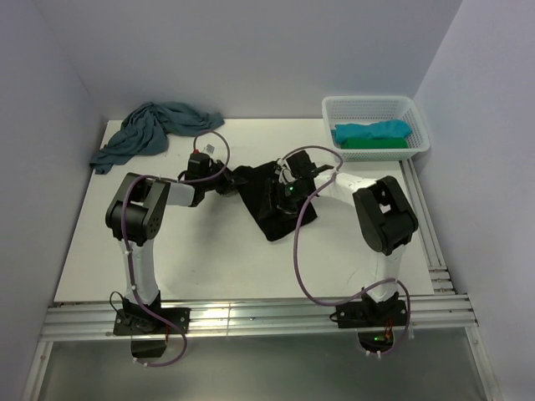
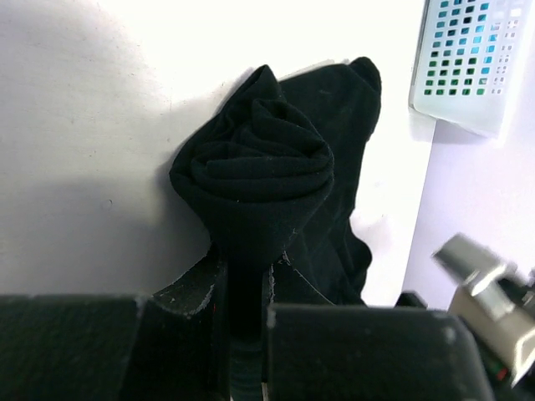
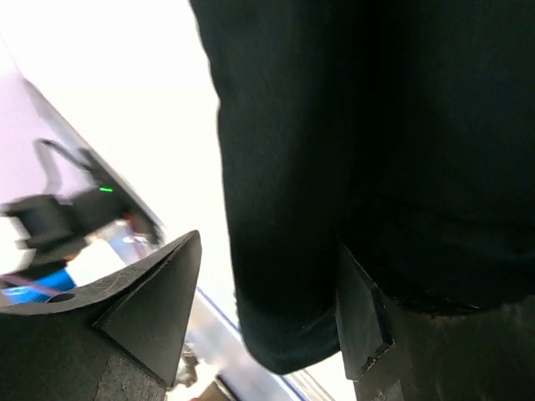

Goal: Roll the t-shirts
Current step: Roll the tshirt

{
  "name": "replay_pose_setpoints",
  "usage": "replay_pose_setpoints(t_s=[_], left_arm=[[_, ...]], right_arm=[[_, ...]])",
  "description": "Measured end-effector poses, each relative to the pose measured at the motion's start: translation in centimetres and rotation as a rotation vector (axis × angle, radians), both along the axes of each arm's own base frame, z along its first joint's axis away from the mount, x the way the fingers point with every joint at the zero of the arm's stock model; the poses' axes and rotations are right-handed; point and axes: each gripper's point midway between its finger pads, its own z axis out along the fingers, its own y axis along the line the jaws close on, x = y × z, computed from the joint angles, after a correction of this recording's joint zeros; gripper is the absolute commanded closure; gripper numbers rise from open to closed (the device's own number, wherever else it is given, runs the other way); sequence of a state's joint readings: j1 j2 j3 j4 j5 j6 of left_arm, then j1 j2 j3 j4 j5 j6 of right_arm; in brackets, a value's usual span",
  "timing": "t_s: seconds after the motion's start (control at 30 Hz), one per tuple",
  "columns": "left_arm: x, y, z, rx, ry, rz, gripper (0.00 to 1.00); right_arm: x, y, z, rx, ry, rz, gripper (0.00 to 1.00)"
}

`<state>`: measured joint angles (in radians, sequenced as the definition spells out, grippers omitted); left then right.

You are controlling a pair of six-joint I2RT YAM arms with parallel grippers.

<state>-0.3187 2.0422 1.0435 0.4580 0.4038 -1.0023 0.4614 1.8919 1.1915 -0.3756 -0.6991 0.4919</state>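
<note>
A black t-shirt (image 1: pixel 269 209) lies partly bunched in the middle of the table. My left gripper (image 1: pixel 224 177) is shut on its left end, and the left wrist view shows that end as a loose bunch of folds pinched between the jaws (image 2: pixel 247 284). Over the shirt's right part, my right gripper (image 1: pixel 288 189) stands open. In the right wrist view a fold of black cloth (image 3: pixel 318 150) hangs between the spread fingers (image 3: pixel 150 292), against the right one and apart from the left one. A dusty-blue t-shirt (image 1: pixel 150 132) lies crumpled at the far left.
At the far right stands a white mesh basket (image 1: pixel 368 102) holding a rolled turquoise t-shirt (image 1: pixel 372 131) and a green one (image 1: pixel 378 144). Its wall (image 2: pixel 472 67) also shows in the left wrist view. Rails run along the table's near and right edges.
</note>
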Motion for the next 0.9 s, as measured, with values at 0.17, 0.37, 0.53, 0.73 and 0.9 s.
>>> replay_pose_setpoints(t_s=[0.17, 0.37, 0.53, 0.73, 0.9], left_arm=[[-0.1, 0.0, 0.1, 0.012, -0.003, -0.007, 1.0], [-0.4, 0.0, 0.1, 0.02, 0.003, -0.013, 1.0], [-0.6, 0.0, 0.1, 0.023, 0.01, -0.015, 1.0], [-1.0, -0.2, 0.2, 0.028, 0.02, -0.028, 1.0], [-1.6, -0.6, 0.1, 0.027, 0.031, -0.051, 1.0]], right_arm=[[-2.1, 0.5, -1.2, -0.122, -0.02, 0.071, 0.44], [-2.9, 1.1, -1.6, -0.157, -0.039, 0.099, 0.84], [-3.5, 1.4, -2.2, -0.07, 0.018, 0.07, 0.89], [-4.2, 0.7, -3.0, 0.132, 0.115, -0.02, 0.83], [-4.9, 0.6, -3.0, 0.251, 0.154, -0.055, 0.8]])
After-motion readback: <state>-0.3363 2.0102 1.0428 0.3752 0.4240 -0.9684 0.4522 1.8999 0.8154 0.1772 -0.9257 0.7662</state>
